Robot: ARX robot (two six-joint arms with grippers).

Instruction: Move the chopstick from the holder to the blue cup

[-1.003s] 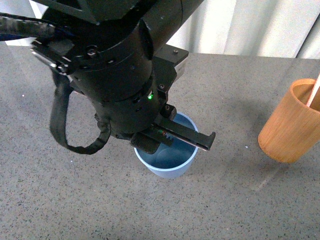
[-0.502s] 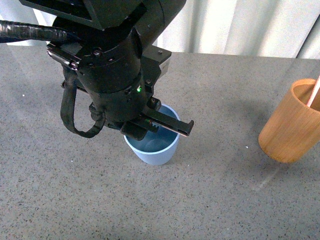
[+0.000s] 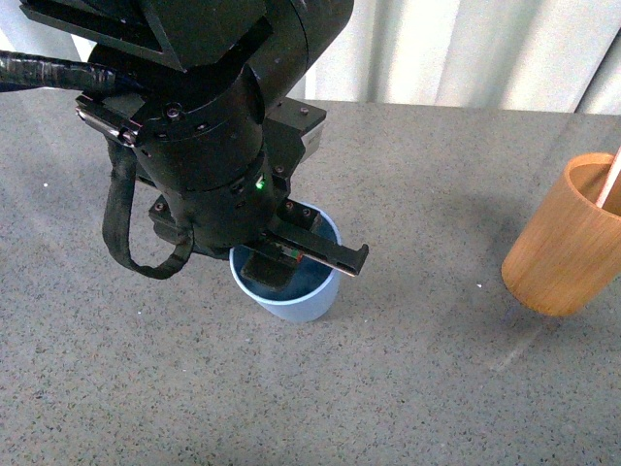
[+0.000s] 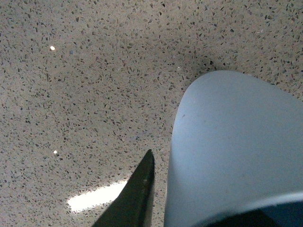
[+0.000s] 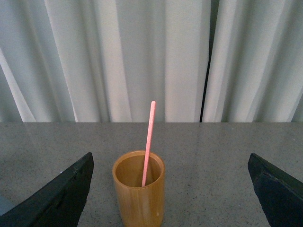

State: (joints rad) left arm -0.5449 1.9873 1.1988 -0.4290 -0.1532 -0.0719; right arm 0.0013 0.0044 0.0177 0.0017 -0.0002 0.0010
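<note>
The light-blue cup (image 3: 291, 299) stands upright on the grey table, left of centre. My left gripper (image 3: 296, 256) is shut on its rim, one finger inside and one outside. In the left wrist view the blue cup (image 4: 236, 151) fills much of the right half beside the outer finger (image 4: 138, 194). The wooden holder (image 3: 561, 248) stands at the far right with one pinkish chopstick (image 3: 609, 181) leaning in it. In the right wrist view the holder (image 5: 138, 196) and the chopstick (image 5: 149, 137) sit ahead of my right gripper (image 5: 170, 160), which is open and well short of them.
The speckled grey table (image 3: 437, 388) spans the whole scene. White curtains (image 5: 142, 56) hang behind its far edge. The left arm's black body (image 3: 204, 126) hides the table behind the cup.
My left arm has slid the blue cup to the left across the table. The holder and chopstick have not moved.
</note>
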